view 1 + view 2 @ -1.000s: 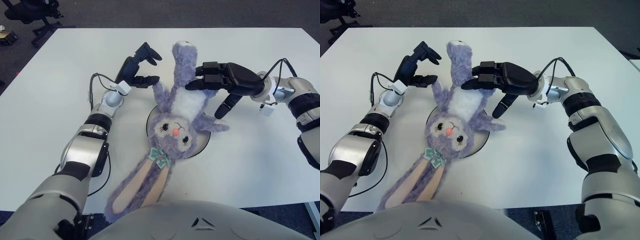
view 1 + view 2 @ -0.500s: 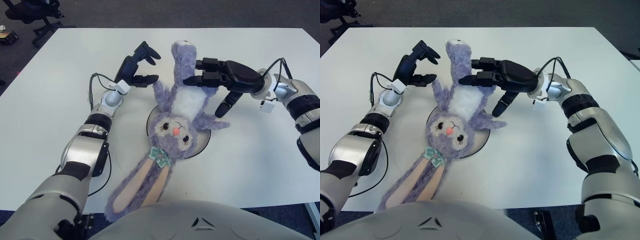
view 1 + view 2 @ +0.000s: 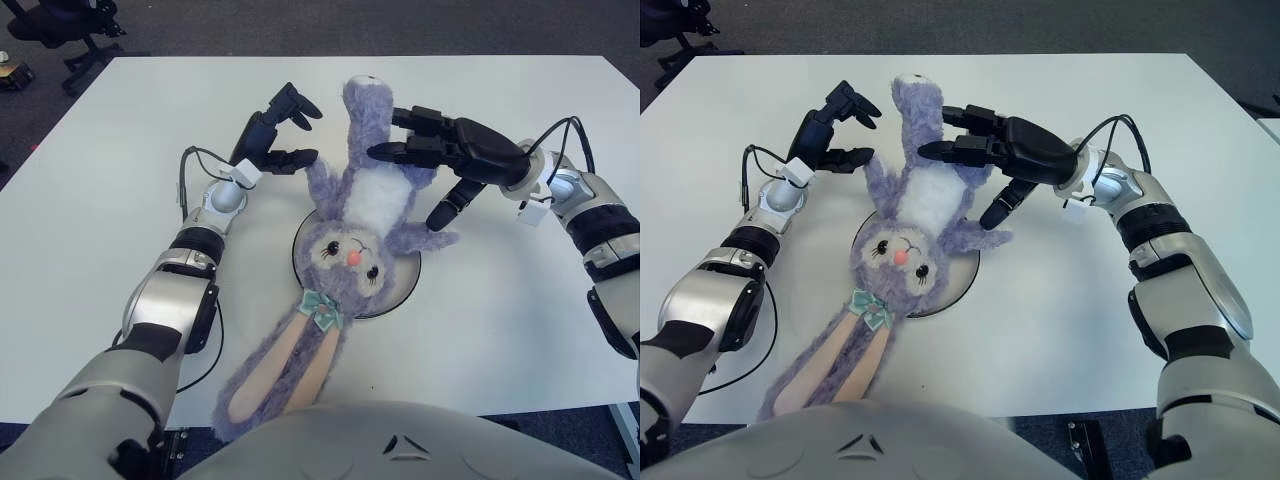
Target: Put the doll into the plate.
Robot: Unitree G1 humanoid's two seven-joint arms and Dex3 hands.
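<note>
Left eye view
Doll: a purple plush rabbit [image 3: 352, 225] lies face up in the middle of the frame, its head over the plate [image 3: 404, 286], its body and one leg reaching toward the upper middle, its long ears trailing to the lower left past the plate's rim.
Plate: white with a dark rim, at centre, mostly covered by the doll's head.
Table: white top [image 3: 500, 320] fills most of the frame.
Left hand: black hand [image 3: 272, 135] shows upper left of the doll, fingers spread and holding nothing, apart from the plush.

Right eye view
Right hand: black hand [image 3: 985, 165] shows upper middle, over the doll's belly and leg; two fingers [image 3: 955, 150] stretch out across the fur and a thumb points down beside its arm, loosened, gripping nothing.
Doll's bow: pale green bow [image 3: 871, 309] at lower left of the head.
Chair: dark office chair [image 3: 675, 25] at the far upper left corner.
</note>
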